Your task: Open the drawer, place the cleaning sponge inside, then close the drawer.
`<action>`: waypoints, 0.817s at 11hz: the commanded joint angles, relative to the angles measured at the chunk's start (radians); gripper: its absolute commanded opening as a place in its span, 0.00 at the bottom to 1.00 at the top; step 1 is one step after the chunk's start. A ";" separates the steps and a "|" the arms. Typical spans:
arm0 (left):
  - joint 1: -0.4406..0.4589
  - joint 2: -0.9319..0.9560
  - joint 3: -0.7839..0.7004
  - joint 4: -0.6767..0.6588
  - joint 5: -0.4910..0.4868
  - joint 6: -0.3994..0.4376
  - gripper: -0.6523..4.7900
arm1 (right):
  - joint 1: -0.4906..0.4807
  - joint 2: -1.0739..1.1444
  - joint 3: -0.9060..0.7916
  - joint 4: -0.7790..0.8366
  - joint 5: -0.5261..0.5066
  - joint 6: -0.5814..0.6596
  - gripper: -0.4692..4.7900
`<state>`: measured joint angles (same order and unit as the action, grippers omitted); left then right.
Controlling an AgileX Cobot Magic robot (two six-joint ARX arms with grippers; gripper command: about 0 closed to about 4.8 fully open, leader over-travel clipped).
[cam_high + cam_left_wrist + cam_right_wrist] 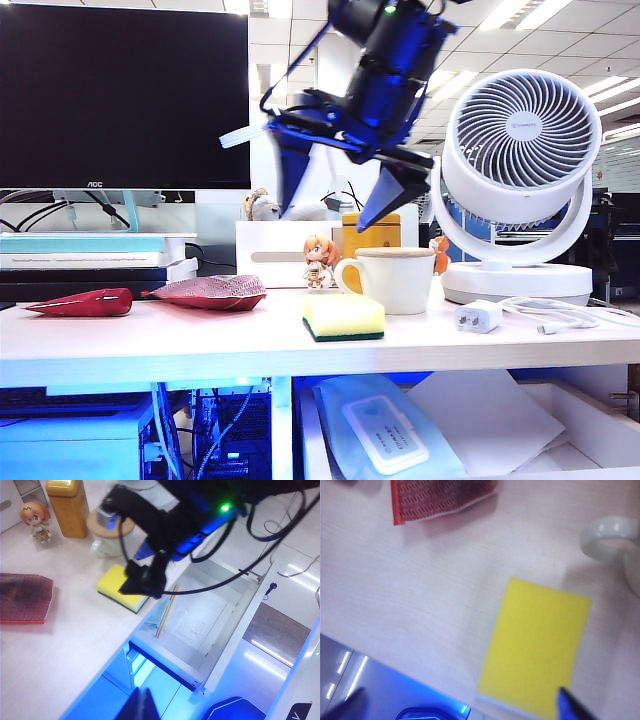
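Note:
The cleaning sponge (344, 318), yellow on top with a darker layer under it, lies flat at the table's front edge next to the mug. My right gripper (338, 195) hangs open above it, the fingers spread wide and clear of it. In the right wrist view the sponge (540, 645) fills the middle, with one fingertip (570, 707) at its near corner. The drawer (600, 420) stands pulled out under the tabletop, white inside (200, 620). My left gripper (143, 707) is shut on nothing, high over the floor in front of the table. It is out of the exterior view.
A white mug (397, 278) stands right behind the sponge, with a figurine (319, 262) and yellow canister (70, 507) beyond. Red mesh pouches (210, 291) lie to the left. A white fan (520, 180) and charger with cable (478, 317) are on the right. A blue packet (385, 430) and paper lie in the drawer.

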<state>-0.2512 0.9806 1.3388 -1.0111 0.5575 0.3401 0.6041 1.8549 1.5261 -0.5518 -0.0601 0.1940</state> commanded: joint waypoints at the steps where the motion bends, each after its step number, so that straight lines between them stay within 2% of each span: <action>1: 0.000 -0.001 0.003 0.003 0.004 0.001 0.11 | -0.009 0.085 0.065 0.003 0.003 -0.042 1.00; 5: 0.000 -0.001 0.003 0.002 0.005 0.000 0.11 | -0.055 0.184 0.075 0.056 0.039 -0.037 1.00; 7: 0.000 -0.001 0.003 0.003 0.004 0.000 0.11 | -0.071 0.247 0.086 0.084 -0.025 -0.026 1.00; 9: 0.000 0.000 0.003 0.003 0.004 0.000 0.11 | -0.071 0.264 0.086 0.069 -0.032 -0.026 1.00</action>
<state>-0.2512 0.9817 1.3388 -1.0115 0.5575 0.3401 0.5320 2.1147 1.6051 -0.4786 -0.0826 0.1642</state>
